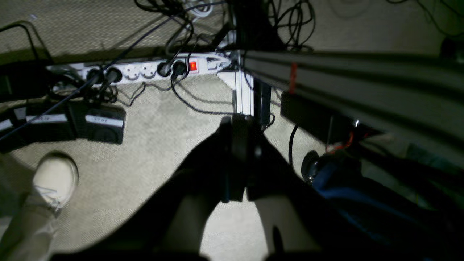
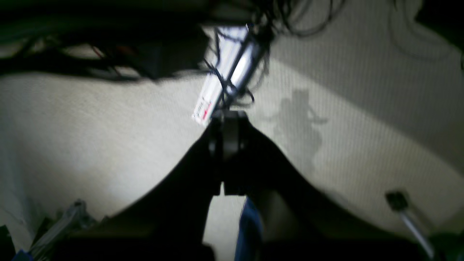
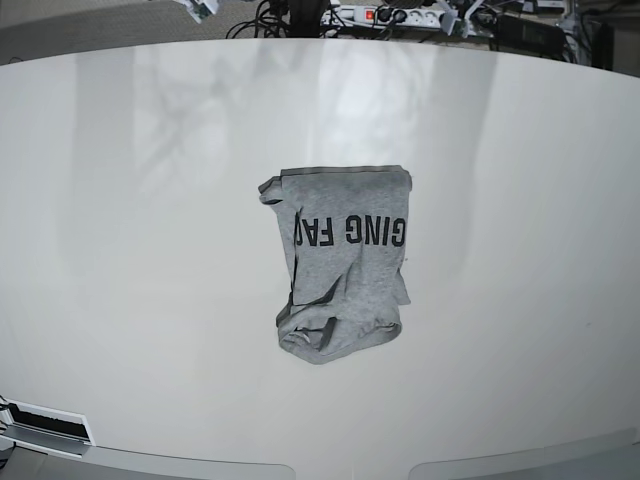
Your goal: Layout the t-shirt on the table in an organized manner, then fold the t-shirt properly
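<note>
The grey t-shirt (image 3: 345, 265) lies crumpled and partly folded over itself in the middle of the white table (image 3: 120, 200), with black lettering showing upside down. Only small parts of the arms appear at the top edge of the base view. In the left wrist view, my left gripper (image 1: 237, 159) hangs over the carpet floor beside the table frame, its dark fingers pressed together with nothing between them. My right gripper (image 2: 226, 152) is likewise shut and empty, pointing at the carpet. The shirt and tabletop are out of both wrist views.
A white power strip (image 1: 145, 70) with plugs and tangled cables lies on the floor near an aluminium frame leg (image 1: 243, 90). A person's light shoe (image 1: 54, 177) stands at the left. The same power strip (image 3: 390, 15) lies beyond the table's far edge.
</note>
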Available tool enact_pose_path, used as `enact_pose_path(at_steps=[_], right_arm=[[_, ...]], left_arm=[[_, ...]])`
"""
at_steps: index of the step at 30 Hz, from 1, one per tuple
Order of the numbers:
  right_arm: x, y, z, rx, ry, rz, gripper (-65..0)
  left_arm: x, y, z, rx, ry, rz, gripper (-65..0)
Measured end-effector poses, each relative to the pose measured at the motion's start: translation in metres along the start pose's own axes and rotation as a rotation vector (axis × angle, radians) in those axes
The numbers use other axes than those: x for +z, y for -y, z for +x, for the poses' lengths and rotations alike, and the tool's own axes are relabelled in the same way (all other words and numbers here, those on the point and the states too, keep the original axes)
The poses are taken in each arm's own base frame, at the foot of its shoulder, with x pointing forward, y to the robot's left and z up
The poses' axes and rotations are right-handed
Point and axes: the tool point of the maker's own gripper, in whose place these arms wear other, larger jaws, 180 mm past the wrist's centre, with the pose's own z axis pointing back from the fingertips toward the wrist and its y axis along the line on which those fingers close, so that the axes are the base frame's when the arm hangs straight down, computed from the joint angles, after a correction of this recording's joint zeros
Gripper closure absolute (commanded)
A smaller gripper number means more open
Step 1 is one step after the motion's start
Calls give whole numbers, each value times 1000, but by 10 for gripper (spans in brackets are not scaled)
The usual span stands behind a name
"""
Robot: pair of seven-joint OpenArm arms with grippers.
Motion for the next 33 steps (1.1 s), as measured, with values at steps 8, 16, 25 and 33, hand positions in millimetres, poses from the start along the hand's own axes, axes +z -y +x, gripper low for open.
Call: enact_pose_path(at_steps=[8, 16, 25, 33], right_arm=[[-10, 0, 57, 16, 94, 9, 0], [-10, -4, 55, 15, 94, 24, 0], [-12, -8, 67, 15, 131, 14, 0], [-16, -17, 66, 101, 94, 30, 0]], left_arm=[[-19, 21, 31, -117, 54, 25, 0], [-13, -6, 33, -157, 47, 85, 0], [-15, -3, 47, -160, 91, 75, 0], [-16, -5, 58, -92, 123, 84, 0]])
